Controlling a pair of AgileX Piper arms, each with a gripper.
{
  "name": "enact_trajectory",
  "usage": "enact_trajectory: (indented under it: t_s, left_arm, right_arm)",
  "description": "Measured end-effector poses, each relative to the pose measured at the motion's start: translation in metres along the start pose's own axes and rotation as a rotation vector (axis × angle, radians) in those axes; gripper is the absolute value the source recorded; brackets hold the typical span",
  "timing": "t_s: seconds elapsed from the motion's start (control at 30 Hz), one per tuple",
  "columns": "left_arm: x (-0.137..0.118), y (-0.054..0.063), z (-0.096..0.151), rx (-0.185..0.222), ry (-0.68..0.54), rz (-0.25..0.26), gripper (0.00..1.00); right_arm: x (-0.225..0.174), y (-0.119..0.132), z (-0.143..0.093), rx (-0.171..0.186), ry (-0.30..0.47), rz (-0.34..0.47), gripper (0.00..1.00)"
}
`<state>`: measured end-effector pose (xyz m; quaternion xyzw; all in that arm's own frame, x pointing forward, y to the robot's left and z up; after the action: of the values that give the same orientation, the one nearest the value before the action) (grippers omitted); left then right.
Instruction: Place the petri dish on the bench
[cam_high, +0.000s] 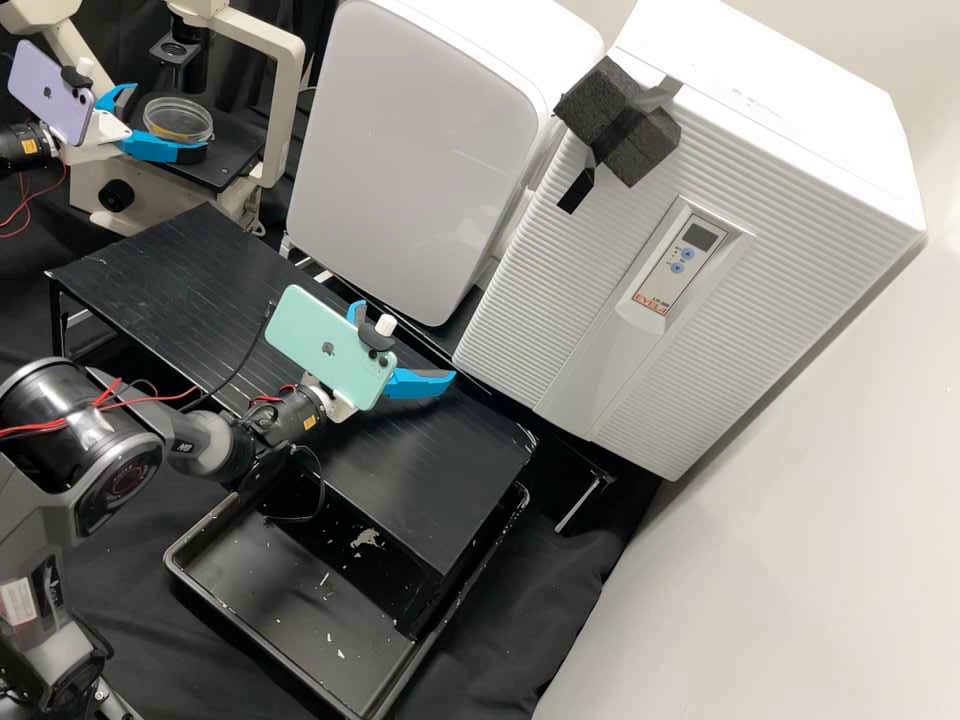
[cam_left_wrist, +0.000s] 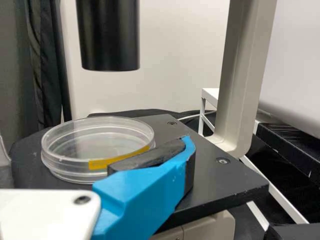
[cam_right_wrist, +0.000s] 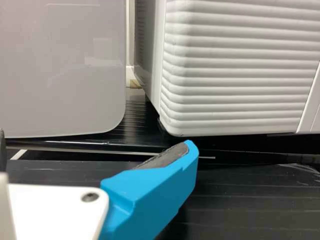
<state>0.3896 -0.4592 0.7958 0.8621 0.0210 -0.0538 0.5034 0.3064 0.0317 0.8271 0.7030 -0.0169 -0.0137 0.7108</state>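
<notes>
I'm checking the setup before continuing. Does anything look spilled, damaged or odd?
Pale scraps or flakes mark the otherwise dark tray below the bench, possibly debris. The petri dish looks level on the microscope stage.

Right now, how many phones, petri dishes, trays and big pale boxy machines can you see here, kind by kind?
Phones: 2, lilac phone and mint phone
Petri dish: 1
Black tray: 1
Big machines: 2, smooth-fronted machine and ribbed machine
Total: 6
</notes>
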Motion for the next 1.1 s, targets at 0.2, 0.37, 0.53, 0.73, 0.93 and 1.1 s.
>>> enact_trajectory:
  t_s: [0.2,0.37,0.53,0.73,0.93,1.1]
  left_arm:
    - [0.001,-0.0014,-0.0006,-0.003,-0.002,0.015,0.0]
    - [0.0013,-0.0016,-0.0009,-0.006,-0.002,0.024,0.0]
    - [0.0013,-0.0013,-0.002,-0.015,0.003,0.025,0.0]
    - [0.0012,-0.0005,-0.0049,-0.018,0.011,0.027,0.0]
    - [0.0011,-0.0003,-0.0054,-0.026,0.012,0.027,0.0]
    - [0.0004,-0.0007,-0.0064,-0.025,0.012,0.03,0.0]
  right_arm:
    - [0.0,0.0,0.0,0.0,0.0,0.0,1.0]
    - [0.0,0.0,0.0,0.0,0.0,0.0,1.0]
    - [0.0,0.0,0.0,0.0,0.0,0.0,1.0]
    - [0.0,0.0,0.0,0.0,0.0,0.0,1.0]
    - [0.0,0.0,0.0,0.0,0.0,0.0,1.0]
    - [0.0,0.0,0.0,0.0,0.0,0.0,1.0]
